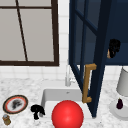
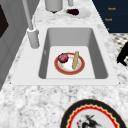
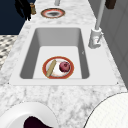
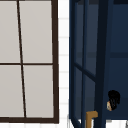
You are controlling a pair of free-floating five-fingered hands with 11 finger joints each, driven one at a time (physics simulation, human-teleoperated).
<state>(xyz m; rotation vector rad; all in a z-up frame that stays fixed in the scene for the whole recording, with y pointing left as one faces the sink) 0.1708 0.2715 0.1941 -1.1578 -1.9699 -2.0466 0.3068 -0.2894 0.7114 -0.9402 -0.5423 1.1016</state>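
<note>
My left hand [image 1: 37,110] hovers over the counter at the sink's [image 1: 47,96] front left corner, fingers relaxed and hanging down, holding nothing. In the right side view this left hand [image 3: 23,8] is beside a small jar [image 3: 32,8] and a patterned plate [image 3: 52,13]. My right hand [image 1: 114,47] is up at the navy wall cabinet, curled round a small tan item [image 1: 108,54]; the upper view has the right hand [image 4: 114,99] at the same spot. A hand [image 2: 122,56] shows past the counter's front edge.
The open navy cabinet door [image 1: 98,57] with a wooden handle [image 1: 88,82] swings out over the sink. In the basin a plate [image 2: 69,63] holds a red onion [image 2: 63,57] and a breadstick [image 2: 75,60]. A red ball [image 1: 67,114], faucet [image 1: 67,76], eggplant [image 1: 120,103] on a white plate.
</note>
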